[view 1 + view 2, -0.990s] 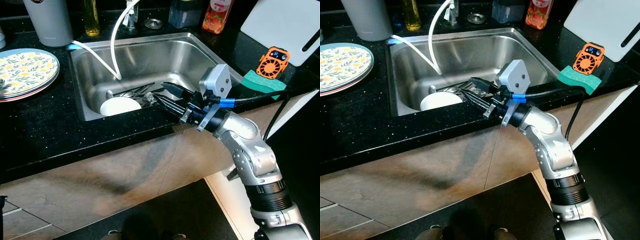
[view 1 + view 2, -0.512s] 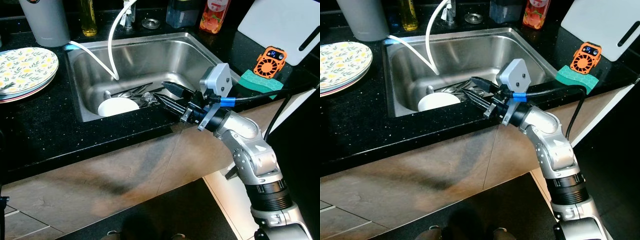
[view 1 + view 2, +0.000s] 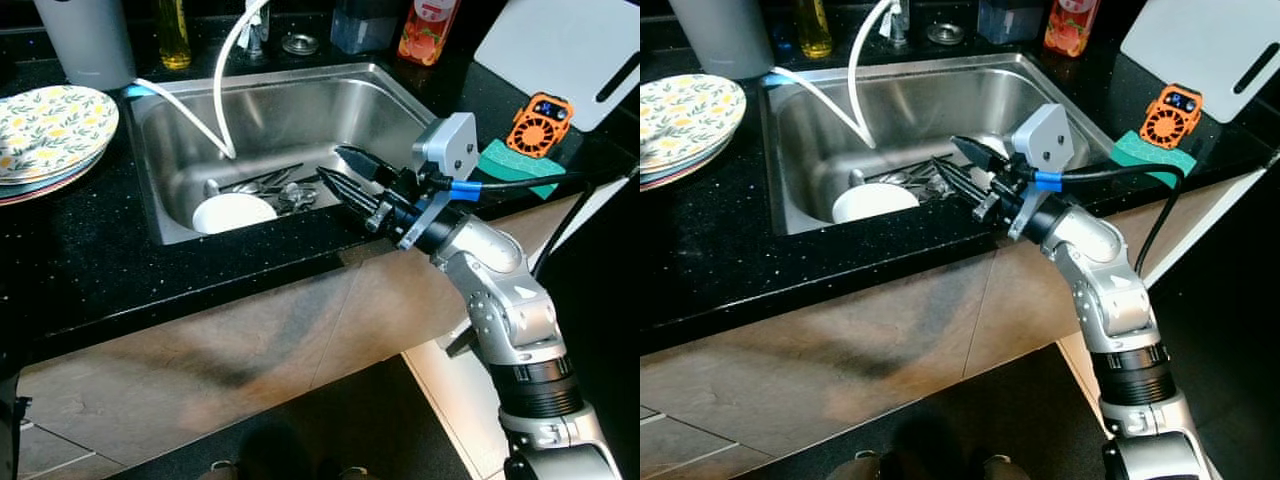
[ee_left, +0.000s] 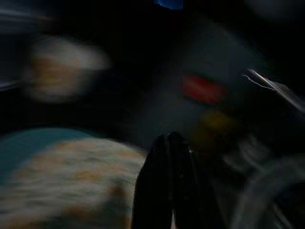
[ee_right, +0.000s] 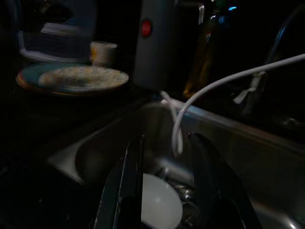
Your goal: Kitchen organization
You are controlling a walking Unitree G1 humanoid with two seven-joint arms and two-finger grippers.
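The right gripper has lifted a little over the sink. A white bowl and spoons lie inside. Its fingers are apart, holding nothing.

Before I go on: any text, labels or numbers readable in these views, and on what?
No text can be read anywhere.
Red bottle: its label is too blurred to read.
Orange fan: a small lit display on top, too small to read.
Grey canister: a red round mark, no letters legible.
Patterned plates: a floral print, no words.
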